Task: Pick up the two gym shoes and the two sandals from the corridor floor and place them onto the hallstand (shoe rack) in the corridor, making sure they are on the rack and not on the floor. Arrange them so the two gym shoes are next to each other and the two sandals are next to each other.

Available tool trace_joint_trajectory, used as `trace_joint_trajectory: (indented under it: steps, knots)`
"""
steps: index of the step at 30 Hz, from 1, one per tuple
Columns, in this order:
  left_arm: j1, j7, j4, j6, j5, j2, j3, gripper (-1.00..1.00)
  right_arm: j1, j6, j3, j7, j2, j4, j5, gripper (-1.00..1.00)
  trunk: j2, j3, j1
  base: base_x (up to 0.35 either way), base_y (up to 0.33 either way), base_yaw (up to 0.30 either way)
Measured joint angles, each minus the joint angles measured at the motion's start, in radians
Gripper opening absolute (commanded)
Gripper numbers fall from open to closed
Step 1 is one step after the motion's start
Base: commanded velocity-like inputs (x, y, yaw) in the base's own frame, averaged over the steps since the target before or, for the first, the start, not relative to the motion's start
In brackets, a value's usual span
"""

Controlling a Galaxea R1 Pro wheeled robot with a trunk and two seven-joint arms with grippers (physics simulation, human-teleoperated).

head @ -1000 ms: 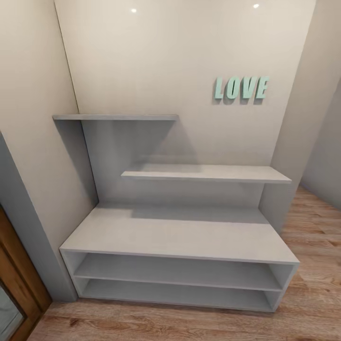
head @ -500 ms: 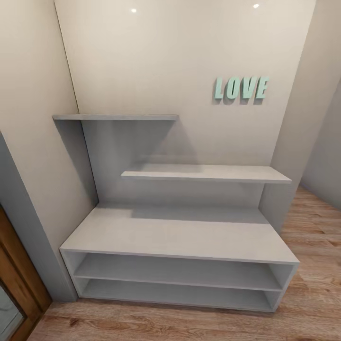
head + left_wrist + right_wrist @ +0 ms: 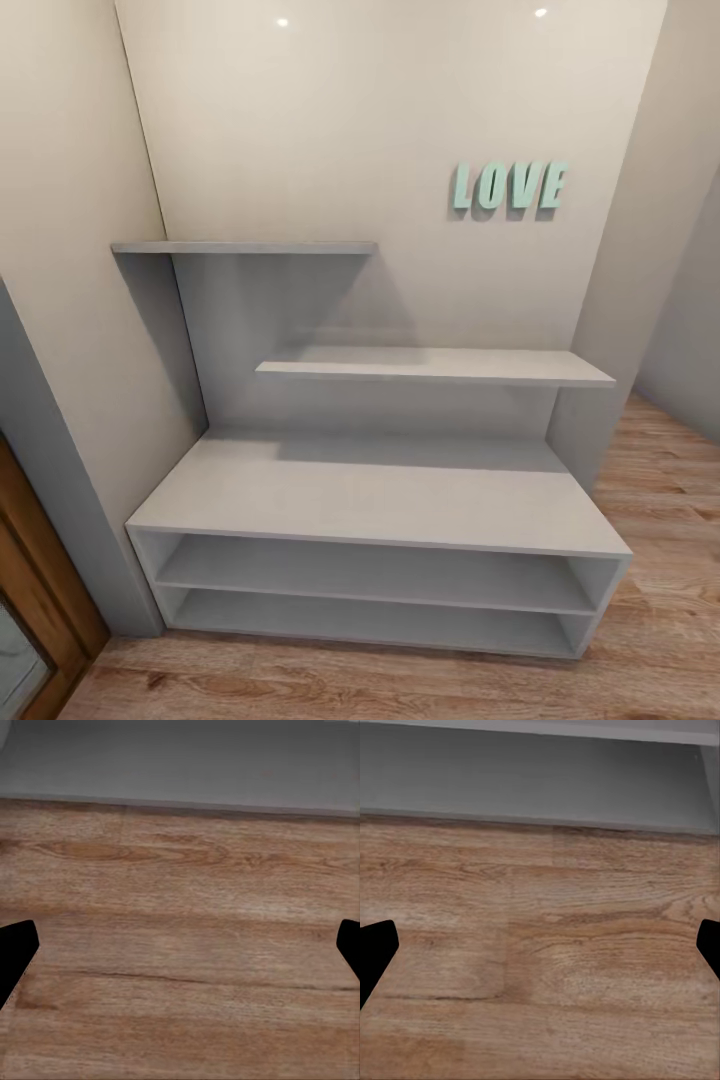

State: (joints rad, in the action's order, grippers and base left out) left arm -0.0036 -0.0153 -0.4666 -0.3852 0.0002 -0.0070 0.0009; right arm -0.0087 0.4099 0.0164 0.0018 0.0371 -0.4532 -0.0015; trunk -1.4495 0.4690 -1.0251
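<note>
Shoe rack [image 3: 380, 500] stands against the wall ahead, light grey, wide bench top over 2 open shelf levels, 2 staggered floating shelves above on the back panel; every level bare. Green LOVE letters [image 3: 508, 186] on the wall above it, wood door frame [image 3: 40, 600] at the near side. Neither the 2 gym shoes nor the 2 sandals appear in these frames, so all 4 are judged not yet on the rack. Left gripper [image 3: 180, 952]: fingers [image 3: 15, 956] spread wide apart, nothing between them, plank floor [image 3: 180, 915] beyond the tips, grey base strip further out past the tips. Right gripper [image 3: 540, 956]: fingers [image 3: 375, 956] also wide apart and bare, floor between them, the rack's bottom edge [image 3: 540, 780] further out beyond the tips. Handling is a guess from the task alone: shoes likely light, soft uppers over stiffer soles, not fragile; best pinch probably across the heel collar or sidewall. Sandals likely light and floppy at the straps, so clamp across the sole edges, or under the crossed straps.
</note>
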Motion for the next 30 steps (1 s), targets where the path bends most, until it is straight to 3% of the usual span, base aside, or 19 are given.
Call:
trace_joint_trajectory:
  steps: [5,13,20,30]
  knots:
    - [0.002,0.001,0.014,-0.002,0.003,0.036,0.009,1.0,0.0,0.005,0.002,-0.001,0.0,0.001,-0.001,1.0,0.0,0.0,0.0,0.0,0.0,-0.185]
    - [0.002,0.0,0.023,-0.003,0.003,0.057,0.014,1.0,0.0,0.006,0.003,-0.004,0.0,0.003,-0.001,1.0,0.0,0.0,0.0,0.0,0.0,-0.275]
    - [0.003,0.0,0.025,-0.004,0.001,0.059,0.013,1.0,-0.002,0.006,0.005,-0.005,0.0,0.003,-0.001,1.0,0.0,0.0,0.0,-0.126,-0.074,-0.298]
    - [0.004,0.001,0.024,-0.004,0.001,0.062,0.014,1.0,-0.003,0.006,0.006,-0.005,0.0,0.004,-0.001,1.0,0.0,0.0,-0.001,-0.287,-0.08,-0.3]
